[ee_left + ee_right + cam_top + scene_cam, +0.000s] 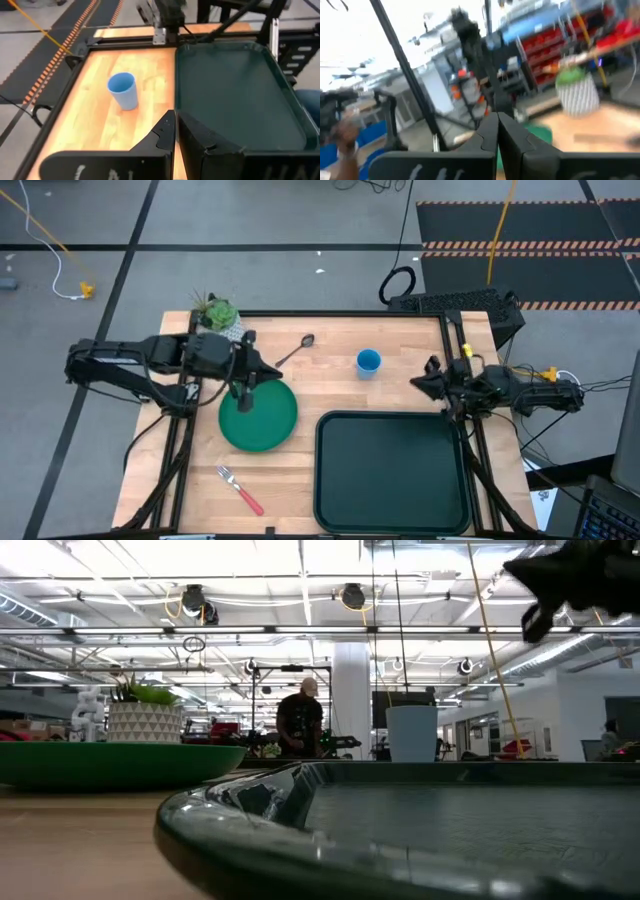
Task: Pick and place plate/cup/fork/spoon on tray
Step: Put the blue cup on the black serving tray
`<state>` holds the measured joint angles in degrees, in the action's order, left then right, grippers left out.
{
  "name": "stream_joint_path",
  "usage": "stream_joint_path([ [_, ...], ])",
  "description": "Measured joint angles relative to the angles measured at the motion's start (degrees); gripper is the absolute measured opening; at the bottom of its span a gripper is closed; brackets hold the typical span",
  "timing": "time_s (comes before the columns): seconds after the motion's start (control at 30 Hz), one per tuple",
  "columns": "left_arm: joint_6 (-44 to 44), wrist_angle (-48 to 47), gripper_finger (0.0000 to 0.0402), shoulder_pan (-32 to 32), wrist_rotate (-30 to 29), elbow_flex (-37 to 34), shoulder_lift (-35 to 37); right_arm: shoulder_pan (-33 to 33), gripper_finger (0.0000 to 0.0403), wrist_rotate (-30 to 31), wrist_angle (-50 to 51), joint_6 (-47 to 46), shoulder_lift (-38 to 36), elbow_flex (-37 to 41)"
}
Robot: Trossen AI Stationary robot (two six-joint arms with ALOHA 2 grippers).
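Nearest the front edge of the worktop (300,480): fork (240,489) lying loose at front left, well apart from the tray (392,471) at front right. Tray is empty, nothing on it in any view.

Mid worktop: plate (258,416) sits just left of the tray, not on it. Left hand (247,392) hangs over the plate's upper-left part, fingers closed together and holding nothing, per its wrist view. It is well above the plate, not touching it.

Right hand (428,376) is off the tray's far right corner, raised, fingers pressed shut, empty.

Far side: spoon (296,351) near the back edge, cup (368,361) to its right, upright; nothing visible inside it. Plant pot (218,317) at the back left corner.

Risks, my read:
- plate is flat with a low rim; shut fingers can't take it, they need to open and catch the edge, or it just gets shoved
- a shoved plate could hit the tray rim and ride up
- left arm is close to the plant pot; a swing could knock it
- cup is light and tips easily if clipped
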<state>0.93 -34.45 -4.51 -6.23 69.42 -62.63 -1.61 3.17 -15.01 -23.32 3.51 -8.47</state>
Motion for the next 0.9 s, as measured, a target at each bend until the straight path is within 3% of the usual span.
stream_joint_path([
  [0.2,-3.4,3.6,0.0024,-4.0,-1.6,-4.1,0.0,0.0,0.0000,7.3,8.6,6.2,7.9,-13.6],
  [0.4,-2.9,6.5,0.0024,-8.1,-7.1,-7.4,0.0,0.0,0.0000,13.4,22.6,10.9,21.8,-32.1],
  [0.67,-2.3,6.6,0.0024,-10.3,-12.2,-9.8,0.0,0.0,0.0000,13.6,38.7,11.6,42.7,-53.9],
  [0.9,-2.2,7.7,0.0024,-10.2,-12.3,-10.6,0.0,1.6,0.0000,13.6,45.0,11.9,56.6,-61.9],
])
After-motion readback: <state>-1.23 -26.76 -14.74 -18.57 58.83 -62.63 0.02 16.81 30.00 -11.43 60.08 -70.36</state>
